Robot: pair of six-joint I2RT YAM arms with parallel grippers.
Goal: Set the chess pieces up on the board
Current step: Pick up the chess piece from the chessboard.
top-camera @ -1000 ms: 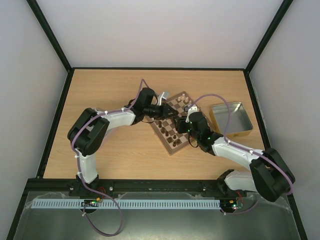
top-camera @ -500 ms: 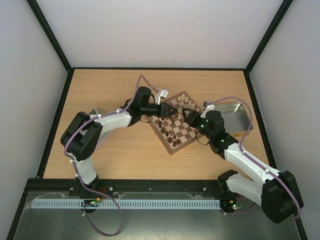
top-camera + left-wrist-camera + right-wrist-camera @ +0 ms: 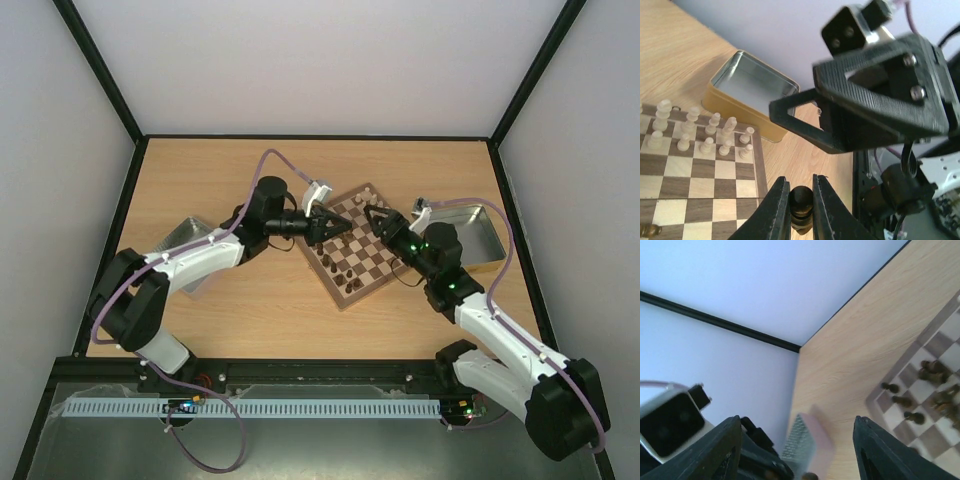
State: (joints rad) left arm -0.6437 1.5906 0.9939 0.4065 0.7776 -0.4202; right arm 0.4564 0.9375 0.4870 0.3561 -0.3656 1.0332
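1. One dark piece (image 3: 801,202) is pinched in the closed left gripper (image 3: 335,222), above the board (image 3: 757,160) near its rim, so placing is the step in hand
2. Next, it needs lowering upright onto a free square among the dark pieces
3. The left arm stretches across; the right gripper (image 3: 377,216) hovers opposite, jaws spread and empty

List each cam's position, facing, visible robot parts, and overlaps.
Top external: above and behind the bases, looking down on the light wooden table; left arm and right arm reach over the checkered wooden chessboard.
Left wrist: on the left wrist, looking across the chessboard toward the gold-rimmed rectangular tin; own jaws shut on a dark brown chess piece.
Right wrist: on the right wrist, tilted, looking over the chessboard's corner toward the walls; own open jaws at bottom.
Shared: chessboard in all three; tin in top and left wrist.
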